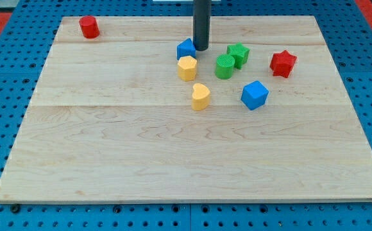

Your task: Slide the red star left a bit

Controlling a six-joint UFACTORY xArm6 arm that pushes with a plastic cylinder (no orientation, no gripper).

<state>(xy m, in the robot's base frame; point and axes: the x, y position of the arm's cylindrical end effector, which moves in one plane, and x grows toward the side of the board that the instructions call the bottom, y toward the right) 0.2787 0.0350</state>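
The red star [283,63] lies at the view's upper right on the wooden board [173,154]. My tip [201,49] rests on the board near the top centre, well left of the red star and just right of a blue block [186,49]. A green star [238,54] and a green cylinder [224,67] lie between my tip and the red star.
A yellow hexagon block [187,68] sits just below the blue block. A yellow heart [201,97] lies lower. A blue cube [254,95] sits below the green blocks. A red cylinder [89,27] stands at the top left corner.
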